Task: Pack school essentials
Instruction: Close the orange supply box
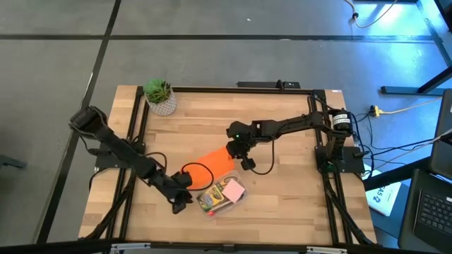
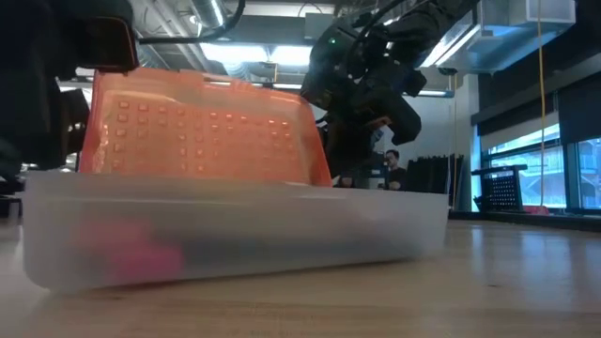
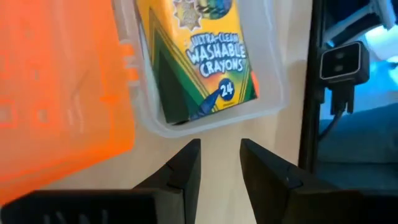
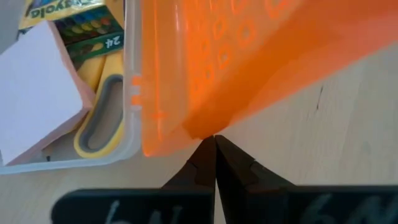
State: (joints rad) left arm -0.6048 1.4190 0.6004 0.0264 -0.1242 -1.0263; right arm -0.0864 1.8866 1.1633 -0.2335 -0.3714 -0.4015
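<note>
Our right hand is clenched on the free edge of the orange lid, holding it raised over the clear case. Beyond its fingertips, in the case, lie the pink note pad, scissors and crayon box. Our left hand, released, hovers over the tabletop just short of the case's crayon end.
</note>
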